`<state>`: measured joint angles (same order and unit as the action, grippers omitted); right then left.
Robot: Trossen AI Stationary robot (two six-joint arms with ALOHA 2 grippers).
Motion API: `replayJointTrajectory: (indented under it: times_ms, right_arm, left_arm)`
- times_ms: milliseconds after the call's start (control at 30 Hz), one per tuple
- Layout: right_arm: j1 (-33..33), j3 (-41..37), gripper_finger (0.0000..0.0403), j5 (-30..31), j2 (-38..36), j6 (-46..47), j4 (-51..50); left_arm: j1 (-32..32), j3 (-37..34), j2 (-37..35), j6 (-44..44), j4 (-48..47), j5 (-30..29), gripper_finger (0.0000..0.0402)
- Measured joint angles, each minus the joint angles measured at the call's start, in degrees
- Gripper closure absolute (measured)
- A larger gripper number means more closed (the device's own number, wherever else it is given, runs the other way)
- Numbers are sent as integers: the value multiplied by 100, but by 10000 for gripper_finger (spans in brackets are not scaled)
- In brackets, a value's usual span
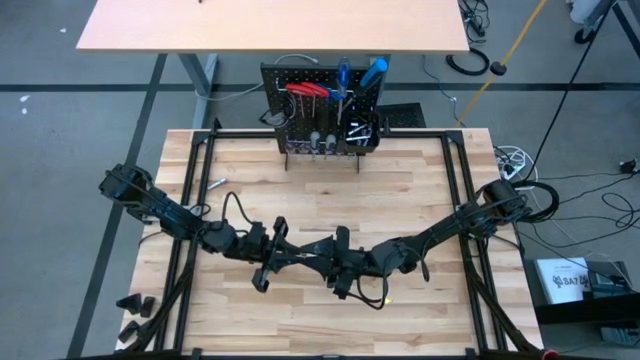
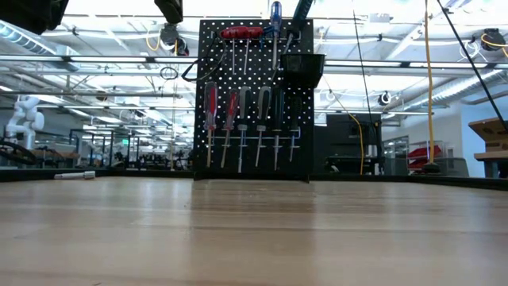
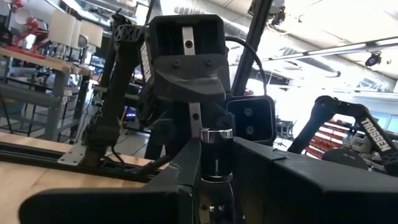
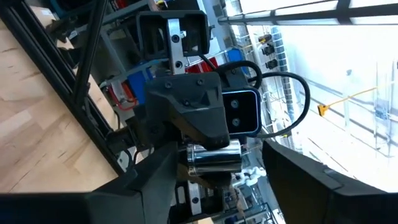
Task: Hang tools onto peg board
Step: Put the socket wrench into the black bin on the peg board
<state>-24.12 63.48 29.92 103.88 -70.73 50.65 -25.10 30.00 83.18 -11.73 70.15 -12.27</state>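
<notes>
The two arms meet over the middle of the surface (image 1: 300,320), above the wood. The left tool (image 1: 290,250) is clamped on a small silver metal piece (image 3: 216,155) with a dark band. The right tool (image 1: 325,250) faces it with its fingers apart on both sides of that piece. The peg board (image 1: 325,120) stands at the far edge, with screwdrivers (image 2: 242,131) hanging on it. Another silver piece (image 1: 216,184) lies on the wood, left of the board.
</notes>
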Motion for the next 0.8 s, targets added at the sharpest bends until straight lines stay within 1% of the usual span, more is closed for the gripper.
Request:
replayJointTrajectory:
  times_ms: [433,800]
  right_arm:
    - [44,-2,221,1,0,108,-36]
    - [42,-2,295,3,-7,108,-271]
  left_arm:
    - [2,0,0,2,-31,17,336]
    - [1,0,-2,1,-62,-16,332]
